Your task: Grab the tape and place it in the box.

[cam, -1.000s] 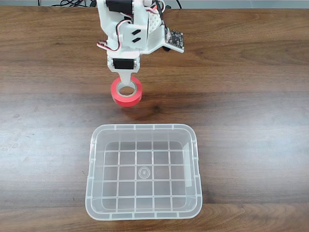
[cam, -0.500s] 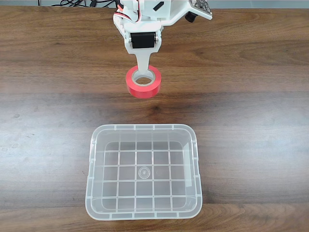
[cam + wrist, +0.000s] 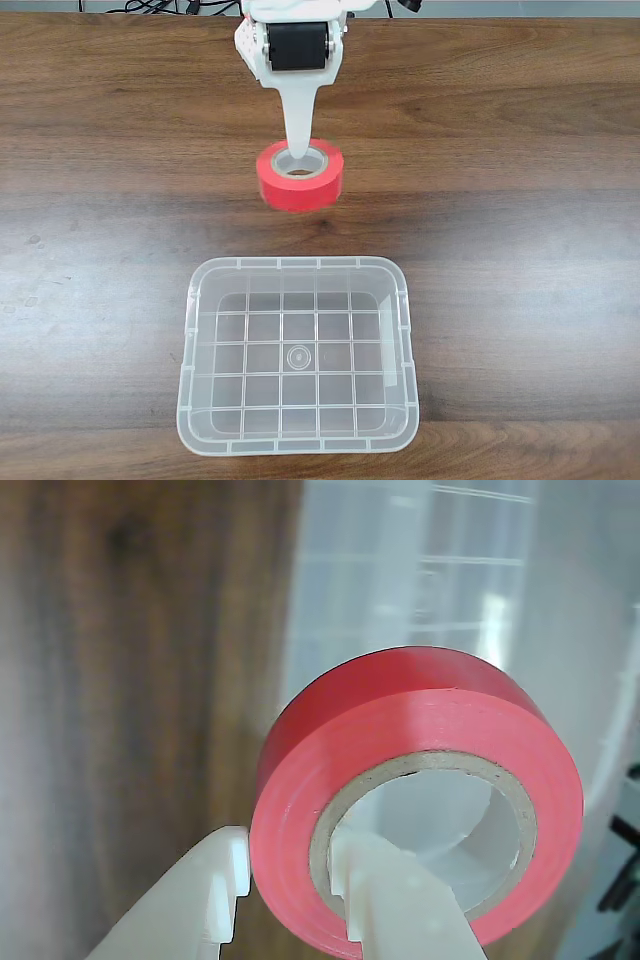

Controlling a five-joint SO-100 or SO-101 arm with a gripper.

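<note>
— So, what do we get from the fixed view? We see the tape, a red-orange roll, hanging from the white tool above the brown wooden table. One long white finger runs down from the arm's body at the top edge and ends inside the roll's cardboard core. The roll sits slightly tilted, its open face turned up toward the camera.

— And the box?

— We see the clear plastic box lower in that view, well apart from the tape, with its grid-ribbed bottom bare and its rim whole.

— What does the wrist view add?

— There we look along the tool itself. Two white fingers rise from the bottom edge: one finger presses on the outside of the red band, the other sits inside the core. So we can say the tool is clamped on the wall of the tape, which the fixed view alone does not show. Behind the roll we make out the translucent box, blurred, and to the left the dark wood of the table.

— And the arm's pose?

— In the fixed view we see its white body and a black servo block at the top, centred over the roll, with the tool pointing down and toward the box. We cannot see the joints farther up.
</note>
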